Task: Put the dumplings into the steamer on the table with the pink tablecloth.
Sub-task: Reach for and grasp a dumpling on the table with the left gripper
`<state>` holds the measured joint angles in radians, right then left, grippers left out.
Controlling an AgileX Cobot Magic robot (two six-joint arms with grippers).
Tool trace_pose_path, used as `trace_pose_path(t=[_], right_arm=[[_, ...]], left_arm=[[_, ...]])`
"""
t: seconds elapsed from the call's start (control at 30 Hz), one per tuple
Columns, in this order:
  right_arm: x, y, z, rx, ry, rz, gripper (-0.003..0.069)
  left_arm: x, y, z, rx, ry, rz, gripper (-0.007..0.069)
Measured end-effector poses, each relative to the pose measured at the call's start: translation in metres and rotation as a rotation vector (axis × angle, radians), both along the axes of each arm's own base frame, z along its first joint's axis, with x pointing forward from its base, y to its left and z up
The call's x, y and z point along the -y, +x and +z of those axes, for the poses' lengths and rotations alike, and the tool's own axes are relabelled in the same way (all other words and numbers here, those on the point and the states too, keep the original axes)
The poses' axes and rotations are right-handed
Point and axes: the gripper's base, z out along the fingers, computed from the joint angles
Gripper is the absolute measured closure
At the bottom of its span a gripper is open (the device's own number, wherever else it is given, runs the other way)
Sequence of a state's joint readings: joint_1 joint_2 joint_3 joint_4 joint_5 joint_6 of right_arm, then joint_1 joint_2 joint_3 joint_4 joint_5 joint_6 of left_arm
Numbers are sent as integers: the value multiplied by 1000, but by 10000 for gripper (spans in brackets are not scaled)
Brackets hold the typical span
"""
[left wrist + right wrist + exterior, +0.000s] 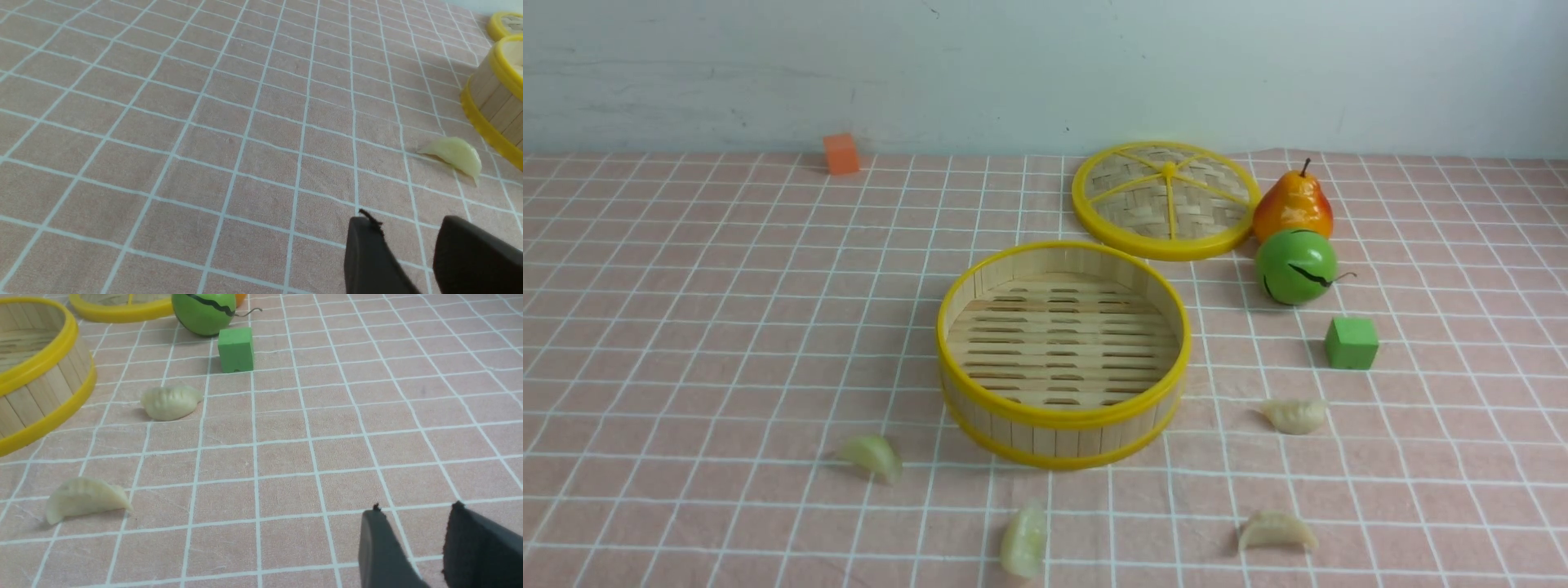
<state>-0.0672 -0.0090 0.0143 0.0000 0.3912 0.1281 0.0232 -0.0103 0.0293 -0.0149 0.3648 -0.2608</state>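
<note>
Around the steamer [1062, 421], dumplings [872, 456] are seen at four, five, six and eight o'clock. The left gripper [406, 221] and right gripper [416, 508] are held spread.

Front view is taken from the robot's side, raised, aimed forward and down over the table [686, 343] to the wall [849, 73]. Wrist views are held low and close over it, aimed past left gripper [406, 223] and right gripper [416, 509]. The steamer [1058, 418] is shared by all three.

Left pincer [406, 223] and right pincer [416, 510], jaws of each apart and empty
</note>
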Motion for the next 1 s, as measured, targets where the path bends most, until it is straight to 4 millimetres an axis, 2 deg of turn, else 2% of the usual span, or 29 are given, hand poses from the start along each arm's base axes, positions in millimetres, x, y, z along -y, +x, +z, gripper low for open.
trace_pose_path(t=[0.83,0.9,0.93,0.97,1.0], right_arm=[[0,0,0,0,0,0,419],[0,0,0,0,0,0,419],[0,0,0,0,0,0,419],[0,0,0,0,0,0,419],[-1,0,0,3,30,0,419]], left_arm=[[0,0,0,3,-2,0,386],[2,0,2,19,-103,9,386],[4,1,2,27,-214,19,386],[4,1,3,29,-230,18,386],[8,1,4,32,-453,37,386]])
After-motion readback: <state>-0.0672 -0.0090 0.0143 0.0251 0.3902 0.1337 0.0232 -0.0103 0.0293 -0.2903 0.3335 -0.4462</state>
